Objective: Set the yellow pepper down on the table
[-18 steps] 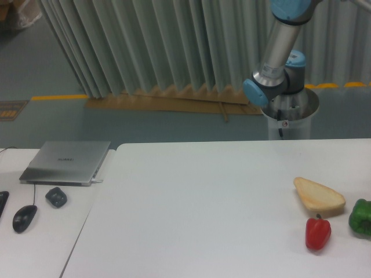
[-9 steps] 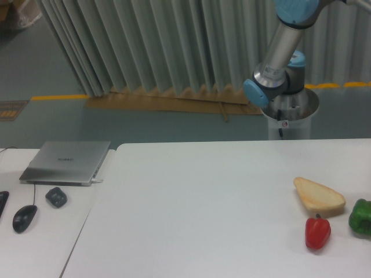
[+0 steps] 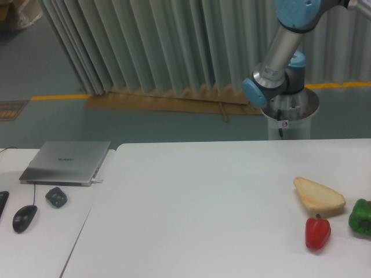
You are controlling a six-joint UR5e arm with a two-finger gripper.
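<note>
Arm: my UR5e arm (image 3: 282, 55) rises from its steel pedestal (image 3: 288, 117) beyond the far right edge of the table (image 3: 197, 208); only the base, shoulder, a slanting silver link, the blue-capped elbow and the start of the forearm show, the rest running out of the top of the picture.

Gripper: out of view, so I cannot tell whether my fingers are spread, pressed together or pinching anything.

Yellow pepper: nowhere in view. It is not on the table, and whether I am carrying it above the picture cannot be told.

Key relation: the part of my arm that carries the tool leaves the view at the top right, and the table lies below and nearer than that. I judge the coming move a descent toward the white top, with open room left of the food.

On the table: a wedge of bread (image 3: 318, 196) at the right, a red pepper (image 3: 317, 232) just nearer than it, and a green pepper (image 3: 361, 216) cut by the right edge. The red pepper stands close to the bread; whether they touch I cannot tell.

Side desk: a closed silver laptop (image 3: 66, 161), a small dark object (image 3: 56, 197) and a black mouse (image 3: 24, 218), on the left.

Writing: a faint mark on the laptop lid, too small to read. A small red dot on the pedestal, not legible. No other brand or label.
</note>
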